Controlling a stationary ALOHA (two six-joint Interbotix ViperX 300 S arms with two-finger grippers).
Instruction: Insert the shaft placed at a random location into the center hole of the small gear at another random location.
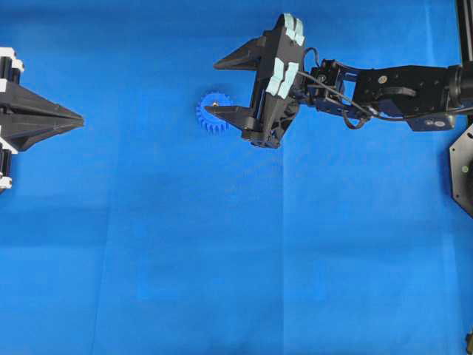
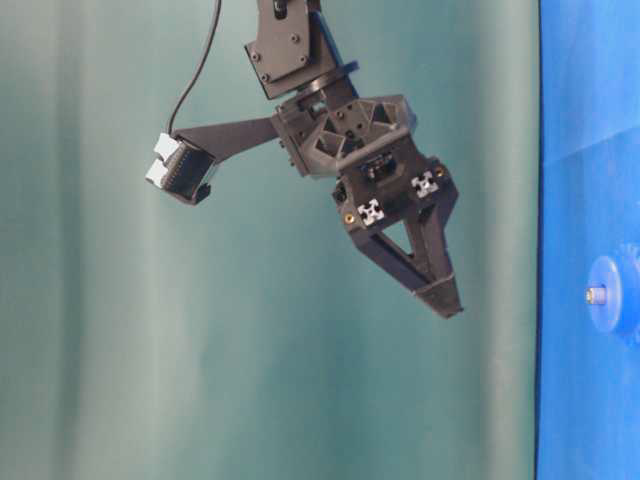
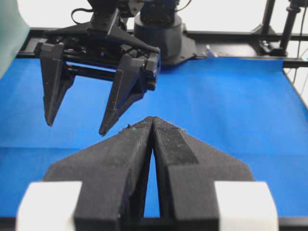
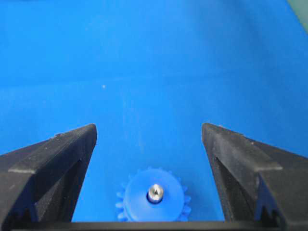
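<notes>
Your right gripper [image 1: 223,83] stands wide apart, upper centre of the overhead view, holding nothing; one finger [image 1: 235,56] points left near the top, the other [image 1: 225,113] crosses the small gear [image 1: 208,111] just below it. In the right wrist view the two fingers frame the lower corners, and the small gear [image 4: 153,197] lies between them at the bottom centre, flat on the blue surface [image 4: 154,62], touching neither finger as far as can be seen. The shaft [image 4: 155,192] stands upright in the center hole [image 4: 155,195], its shiny end showing in the middle of the hub. In the table-level view the shaft [image 2: 596,295] projects from the hub at the right edge, with the right gripper [image 2: 440,295] clear of it to the left. Your left gripper [image 1: 74,117] sits at the left edge of the overhead view, well apart from the gear; the left wrist view shows its fingers [image 3: 132,144] pressed together with nothing between them.
</notes>
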